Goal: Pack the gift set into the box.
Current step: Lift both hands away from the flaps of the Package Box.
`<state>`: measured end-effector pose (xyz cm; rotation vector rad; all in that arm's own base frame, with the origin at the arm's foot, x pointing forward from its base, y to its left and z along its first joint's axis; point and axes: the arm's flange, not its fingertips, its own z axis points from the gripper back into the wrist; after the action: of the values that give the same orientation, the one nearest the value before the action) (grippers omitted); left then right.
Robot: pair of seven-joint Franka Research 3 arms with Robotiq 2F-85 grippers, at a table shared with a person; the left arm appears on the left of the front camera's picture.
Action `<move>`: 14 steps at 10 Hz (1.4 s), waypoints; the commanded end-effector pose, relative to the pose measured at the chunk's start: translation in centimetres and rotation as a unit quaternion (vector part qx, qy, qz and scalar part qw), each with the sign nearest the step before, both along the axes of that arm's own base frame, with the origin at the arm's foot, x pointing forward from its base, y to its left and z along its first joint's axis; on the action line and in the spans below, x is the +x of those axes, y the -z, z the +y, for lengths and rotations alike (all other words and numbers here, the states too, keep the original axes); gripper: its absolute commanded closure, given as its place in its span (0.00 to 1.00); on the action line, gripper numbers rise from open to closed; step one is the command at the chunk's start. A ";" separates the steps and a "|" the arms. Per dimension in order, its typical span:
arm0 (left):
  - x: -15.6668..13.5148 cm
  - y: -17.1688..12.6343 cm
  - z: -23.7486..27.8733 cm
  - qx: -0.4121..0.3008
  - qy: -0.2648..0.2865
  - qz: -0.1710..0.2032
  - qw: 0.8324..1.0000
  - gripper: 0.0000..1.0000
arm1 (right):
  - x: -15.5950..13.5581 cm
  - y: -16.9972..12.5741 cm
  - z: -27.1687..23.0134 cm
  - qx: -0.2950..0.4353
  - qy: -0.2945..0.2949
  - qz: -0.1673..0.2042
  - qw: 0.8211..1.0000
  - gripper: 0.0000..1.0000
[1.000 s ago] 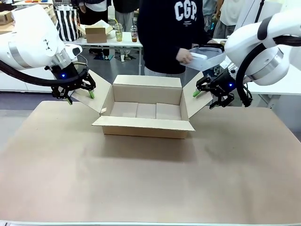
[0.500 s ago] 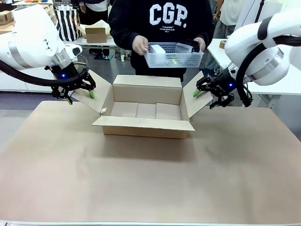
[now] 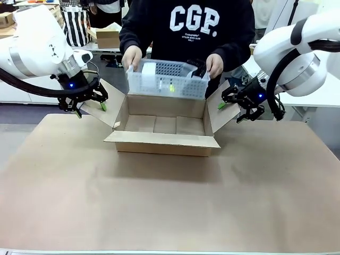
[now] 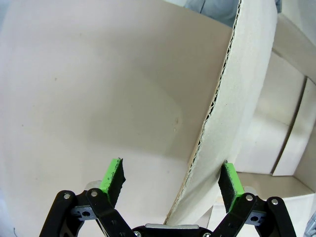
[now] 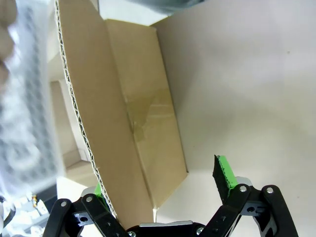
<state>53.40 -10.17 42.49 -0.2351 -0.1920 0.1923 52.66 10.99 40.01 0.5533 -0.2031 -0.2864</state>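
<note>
Brown corrugated cardboard box (image 3: 164, 149) is sited between the claws, each side flap straddled, not pinched, by the spread left claw (image 3: 90, 109) and right claw (image 3: 230, 111), presumably so the white perforated plastic basket (image 3: 167, 79), held by a person above its far edge, may be lowered inside.

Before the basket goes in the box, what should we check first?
1. Box flaps all spread open: ok.
2. Box floor bare, nothing in the way: ok.
3. Left gripper open, straddling the left side flap: ok.
4. Right gripper open, straddling the right side flap: ok.
5. Basket held in both of the person's hands, above the box's far wall: ok.
6. Basket small enough to fit inside: cannot tell.
</note>
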 end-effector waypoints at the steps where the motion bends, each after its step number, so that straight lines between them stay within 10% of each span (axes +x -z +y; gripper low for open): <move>1: -0.1 -0.2 -0.1 0.005 -0.007 0.003 1.000 0.00 | 0.3 -0.1 0.2 -0.006 0.006 0.005 1.000 0.00; 14: -0.1 -0.2 -0.1 0.005 -0.007 0.003 1.000 0.00 | 0.3 -0.1 0.2 -0.006 0.006 0.005 1.000 0.00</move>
<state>53.40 -10.17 42.49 -0.2351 -0.1920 0.1923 52.67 10.99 40.03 0.5535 -0.2034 -0.2866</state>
